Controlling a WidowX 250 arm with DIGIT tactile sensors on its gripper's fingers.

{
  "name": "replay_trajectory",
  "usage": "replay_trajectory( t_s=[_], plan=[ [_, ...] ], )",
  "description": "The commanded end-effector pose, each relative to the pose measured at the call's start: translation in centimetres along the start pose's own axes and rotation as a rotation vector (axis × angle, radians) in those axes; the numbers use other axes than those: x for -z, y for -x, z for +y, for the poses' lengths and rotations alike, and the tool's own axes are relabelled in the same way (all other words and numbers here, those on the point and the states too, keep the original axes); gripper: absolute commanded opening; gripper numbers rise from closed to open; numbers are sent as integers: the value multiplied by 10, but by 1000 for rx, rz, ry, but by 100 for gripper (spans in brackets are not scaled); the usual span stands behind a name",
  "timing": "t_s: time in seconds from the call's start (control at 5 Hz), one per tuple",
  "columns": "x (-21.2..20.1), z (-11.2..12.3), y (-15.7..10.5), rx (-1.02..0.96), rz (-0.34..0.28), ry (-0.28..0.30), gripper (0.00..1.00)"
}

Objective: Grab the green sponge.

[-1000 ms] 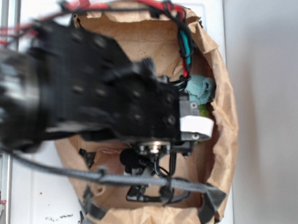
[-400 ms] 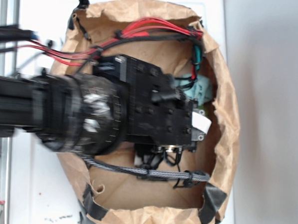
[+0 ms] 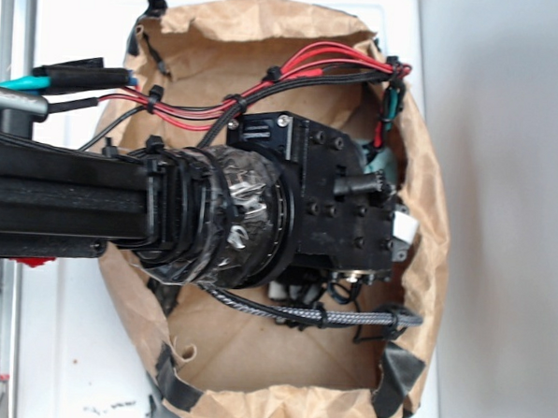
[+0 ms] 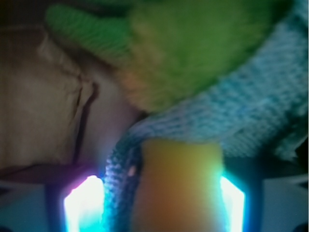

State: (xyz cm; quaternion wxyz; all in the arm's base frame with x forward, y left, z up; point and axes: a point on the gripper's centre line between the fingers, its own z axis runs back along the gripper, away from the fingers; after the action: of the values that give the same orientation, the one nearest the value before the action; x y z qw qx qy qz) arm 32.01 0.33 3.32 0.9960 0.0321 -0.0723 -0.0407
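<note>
The arm (image 3: 213, 215) has pushed further into the paper bag (image 3: 269, 49) over the last second, its black wrist now lying right up against the bag's far wall where earlier it sat nearer the middle, and the teal cloth (image 3: 382, 163) that showed plainly before is now mostly hidden behind it. That puts the gripper (image 4: 154, 212) very close to its goal: in the wrist view the green sponge (image 4: 193, 53) fills the upper frame, blurred by nearness, with the teal knit cloth (image 4: 251, 111) draped just below it and a yellow-orange object (image 4: 178, 179) (too blurred to identify) between the glowing fingertips (image 4: 79, 203). Whether the jaws are spread or clamped I cannot tell. The cloth and the yellow thing crowd the sponge, so a grab here risks catching them instead, and the bag wall leaves little room
</note>
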Motion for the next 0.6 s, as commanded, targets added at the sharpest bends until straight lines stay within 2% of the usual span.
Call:
replay_trajectory(
  t_s=[0.0, 0.4],
  plan=[
    [-31, 8, -12, 10, -77, 19, 0],
    [-63, 8, -6, 8, -108, 64, 0]
  ],
)
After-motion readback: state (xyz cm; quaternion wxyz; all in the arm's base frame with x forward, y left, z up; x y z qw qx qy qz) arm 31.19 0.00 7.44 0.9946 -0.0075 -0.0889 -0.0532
